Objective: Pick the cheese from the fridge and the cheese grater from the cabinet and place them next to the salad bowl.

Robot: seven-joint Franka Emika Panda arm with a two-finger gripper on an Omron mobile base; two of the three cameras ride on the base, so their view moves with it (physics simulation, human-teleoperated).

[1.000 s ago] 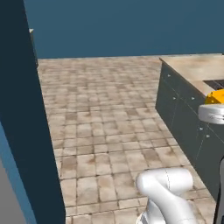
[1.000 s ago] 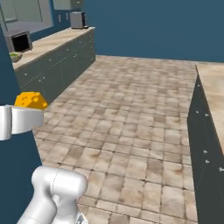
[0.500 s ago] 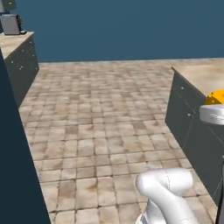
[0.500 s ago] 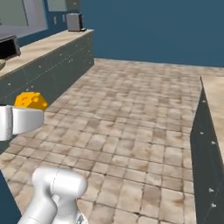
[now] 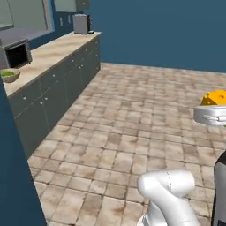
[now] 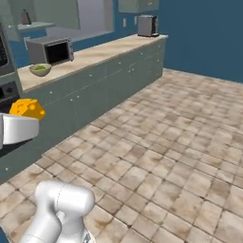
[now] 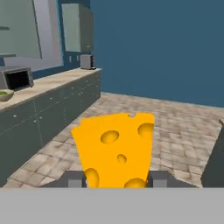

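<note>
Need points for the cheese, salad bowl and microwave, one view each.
cheese (image 7: 114, 148): hand view, middle of the holed front face.
salad bowl (image 6: 40, 70): right base view, tan outer wall under the lettuce.
microwave (image 6: 50, 51): right base view, dark door front.

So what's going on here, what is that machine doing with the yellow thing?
The white robot arm is carrying a wedge of cheese, gripped between its fingers and held up above the tiled floor. In the base views the cheese sticks up from the hand out in the open room, away from any counter. The salad bowl it is meant to go next to sits on the long counter beside the microwave, some way off, so the cheese has not been set down yet.
</note>
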